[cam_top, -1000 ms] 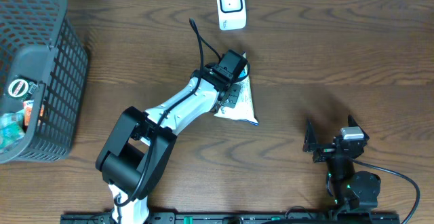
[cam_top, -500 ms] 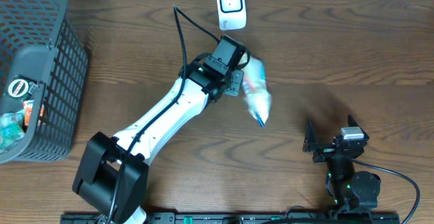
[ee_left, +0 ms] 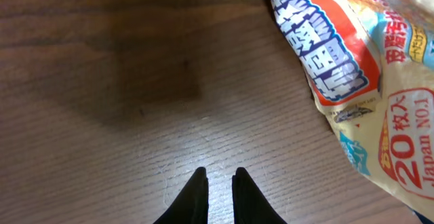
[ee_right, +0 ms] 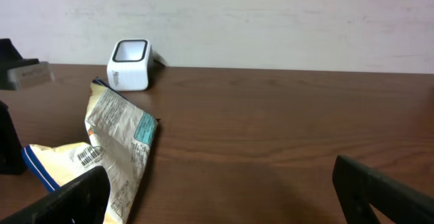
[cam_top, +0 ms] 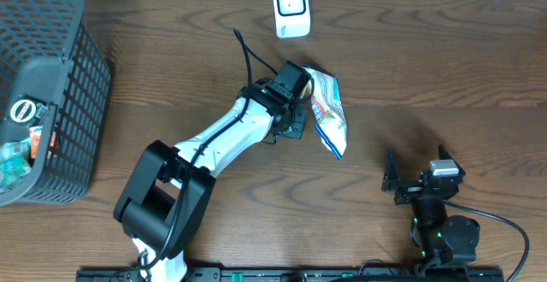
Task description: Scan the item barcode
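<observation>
The snack bag [cam_top: 329,111] lies crumpled on the wooden bench [cam_top: 444,77] near the middle. It is nearer than the white barcode scanner [cam_top: 291,8], which stands at the far edge, and a little to its right. The left hand [ee_left: 218,183] is just left of the bag. Its two dark fingertips are drawn narrow, almost together, with nothing between them and only bare wood under them. The bag's printed red and blue front fills the right of the left wrist view. From the right wrist camera the bag's pale back is partly raised and a barcode [ee_right: 85,155] shows on it. The right hand [ee_right: 220,193] sits at the near right, well apart from the bag, with its fingers spread wide and empty. A dark mesh basket [cam_top: 60,94] holding packaged goods stands at the far left.
</observation>
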Robot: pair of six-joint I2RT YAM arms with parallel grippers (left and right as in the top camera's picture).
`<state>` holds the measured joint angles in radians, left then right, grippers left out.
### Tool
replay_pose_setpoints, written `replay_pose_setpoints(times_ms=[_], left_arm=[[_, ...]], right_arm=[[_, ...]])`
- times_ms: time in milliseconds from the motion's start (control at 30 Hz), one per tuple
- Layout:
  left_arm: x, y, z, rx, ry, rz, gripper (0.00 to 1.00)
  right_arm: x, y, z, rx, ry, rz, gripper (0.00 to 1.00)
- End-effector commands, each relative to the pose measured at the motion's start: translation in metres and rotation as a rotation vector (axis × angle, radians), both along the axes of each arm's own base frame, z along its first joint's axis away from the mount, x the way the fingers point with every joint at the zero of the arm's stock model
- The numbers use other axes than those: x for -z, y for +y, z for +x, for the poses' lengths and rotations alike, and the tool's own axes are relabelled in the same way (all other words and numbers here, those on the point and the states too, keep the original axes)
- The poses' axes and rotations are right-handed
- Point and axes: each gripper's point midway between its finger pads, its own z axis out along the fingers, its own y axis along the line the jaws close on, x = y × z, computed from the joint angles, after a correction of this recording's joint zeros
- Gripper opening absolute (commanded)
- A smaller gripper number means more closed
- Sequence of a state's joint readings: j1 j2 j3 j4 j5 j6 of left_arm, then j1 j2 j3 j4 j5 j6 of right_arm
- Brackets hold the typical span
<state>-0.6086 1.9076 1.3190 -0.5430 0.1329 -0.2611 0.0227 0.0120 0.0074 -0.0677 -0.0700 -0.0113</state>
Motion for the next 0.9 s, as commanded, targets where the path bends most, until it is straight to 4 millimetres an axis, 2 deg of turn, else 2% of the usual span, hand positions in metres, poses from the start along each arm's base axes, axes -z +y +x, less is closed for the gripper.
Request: replay_pose_setpoints(times_ms=[0, 133, 267, 333, 400, 467, 533, 600, 733, 867], left_arm=[[-0.013, 0.004, 0.006, 0.013, -0.032, -0.013, 0.14], [-0.035, 0.012, 0.015, -0.012, -0.076, -0.042, 0.17], [-0.065, 0.024, 0.024, -0.047, -0.137, -0.078, 0.35], [-0.081, 0.032, 0.026, -0.066, -0.167, -0.094, 0.50], [-0.095, 0.041, 0.028, -0.086, -0.189, -0.104, 0.53], [-0.107, 0.052, 0.027, -0.108, -0.200, -0.108, 0.66], [-0.114, 0.070, 0.025, -0.145, -0.202, -0.089, 0.70], [-0.116, 0.097, 0.024, -0.204, -0.206, -0.015, 0.72], [-0.107, 0.153, 0.015, -0.315, -0.163, 0.164, 0.82], [-0.099, 0.189, 0.001, -0.384, -0.083, 0.239, 0.90]], right_arm=[[0.000, -0.002, 0.000, 0.010, -0.001, -0.005, 0.99], [0.000, -0.002, 0.000, 0.010, -0.001, -0.005, 0.99], [0.000, -0.002, 0.000, 0.010, -0.001, -0.005, 0.99], [0.000, -0.002, 0.000, 0.010, -0.001, -0.005, 0.99], [0.000, -0.002, 0.000, 0.010, -0.001, -0.005, 0.99], [0.000, -0.002, 0.000, 0.010, -0.001, -0.005, 0.99], [0.000, -0.002, 0.000, 0.010, -0.001, -0.005, 0.99], [0.000, -0.002, 0.000, 0.010, -0.001, -0.005, 0.99], [0.000, -0.002, 0.000, 0.010, -0.001, -0.005, 0.99], [0.000, -0.002, 0.000, 0.010, -0.001, -0.005, 0.99]])
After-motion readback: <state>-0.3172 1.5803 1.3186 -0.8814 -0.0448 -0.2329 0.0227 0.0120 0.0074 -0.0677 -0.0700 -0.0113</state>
